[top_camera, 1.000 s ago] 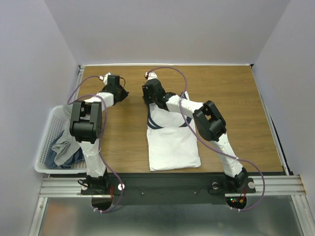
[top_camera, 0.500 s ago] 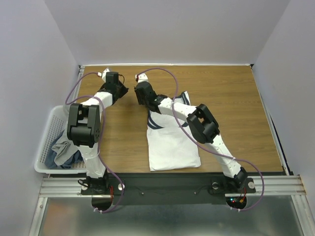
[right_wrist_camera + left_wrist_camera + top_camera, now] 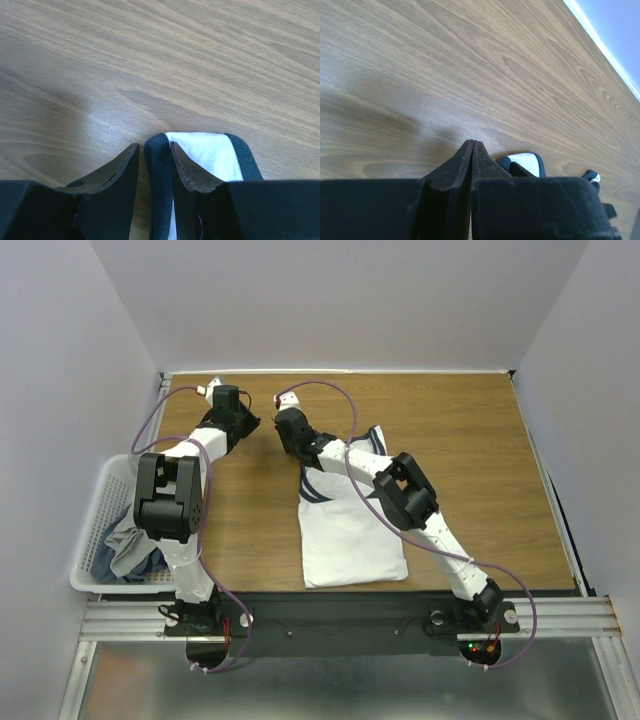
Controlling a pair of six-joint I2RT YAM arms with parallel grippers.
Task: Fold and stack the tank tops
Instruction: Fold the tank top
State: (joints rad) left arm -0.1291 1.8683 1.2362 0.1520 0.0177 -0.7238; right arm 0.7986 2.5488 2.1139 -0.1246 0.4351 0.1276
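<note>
The white tank top [image 3: 348, 530] with navy edging lies flat on the wood table, hem toward the near edge. My right gripper [image 3: 285, 440] is at its far left corner, low over the table. In the right wrist view my right gripper [image 3: 154, 146] is closing on the navy edge of a shoulder strap [image 3: 200, 150]. My left gripper [image 3: 248, 425] is just left of it, and in the left wrist view my left gripper [image 3: 472, 144] is shut and empty, with the strap end [image 3: 527, 162] beside it. Grey tank tops [image 3: 130, 540] lie bunched in the basket.
A white lattice basket [image 3: 95, 515] hangs off the table's left edge. The right arm's links stretch over the tank top's right half. Bare wood table [image 3: 470, 460] lies to the right and back. Grey walls enclose the table on three sides.
My right gripper has turned a little, hardly moving across the table. My left gripper has risen slightly.
</note>
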